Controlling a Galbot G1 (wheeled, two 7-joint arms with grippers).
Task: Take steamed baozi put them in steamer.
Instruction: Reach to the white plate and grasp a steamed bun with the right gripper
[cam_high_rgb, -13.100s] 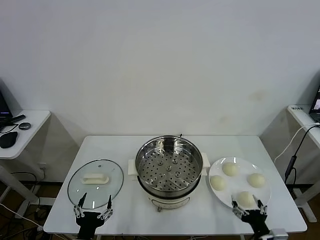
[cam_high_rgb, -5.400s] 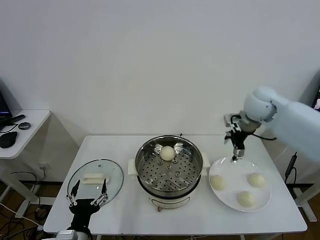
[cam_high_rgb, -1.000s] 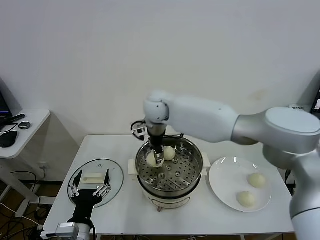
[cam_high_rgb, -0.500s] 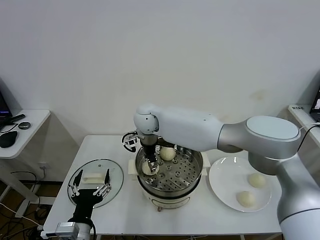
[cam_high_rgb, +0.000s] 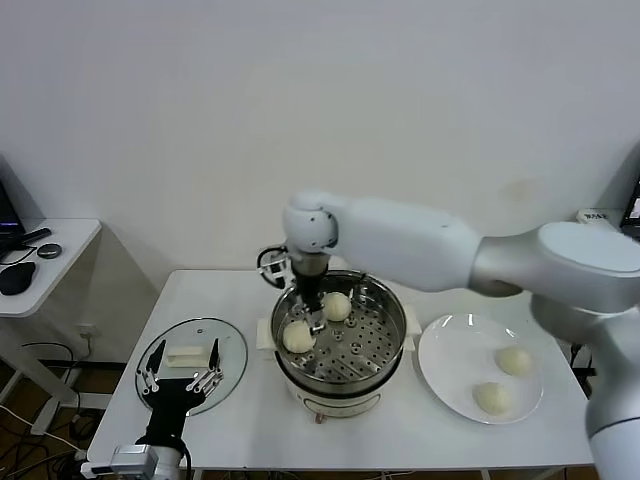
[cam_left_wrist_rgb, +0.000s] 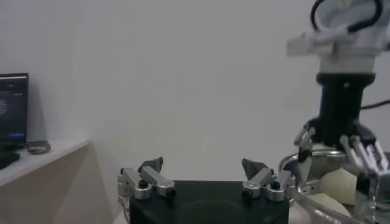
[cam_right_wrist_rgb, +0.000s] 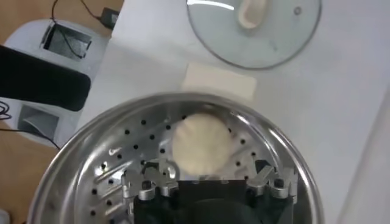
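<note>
The steamer (cam_high_rgb: 352, 352) stands mid-table with two steamed baozi on its perforated tray: one (cam_high_rgb: 298, 337) by the left wall, one (cam_high_rgb: 337, 306) at the back. My right gripper (cam_high_rgb: 311, 317) hangs open just above and behind the left baozi, not touching it. In the right wrist view that baozi (cam_right_wrist_rgb: 201, 145) lies free on the tray (cam_right_wrist_rgb: 79, 176) beyond my spread right gripper (cam_right_wrist_rgb: 207, 178). Two more baozi (cam_high_rgb: 514, 360) (cam_high_rgb: 491, 397) rest on the white plate (cam_high_rgb: 455, 350). My left gripper (cam_high_rgb: 180, 375) waits open over the glass lid.
The glass lid (cam_high_rgb: 232, 350) with its white handle lies flat left of the steamer. The right arm reaches across from the right, above the steamer's back. A side table (cam_high_rgb: 45, 270) with small devices stands far left. The left wrist view shows the right gripper (cam_left_wrist_rgb: 338, 149) at the steamer.
The right gripper has opened and let go of the baozi, which now sits on the tray's left side. The gripper has lifted slightly. The left arm has risen since the first picture.
</note>
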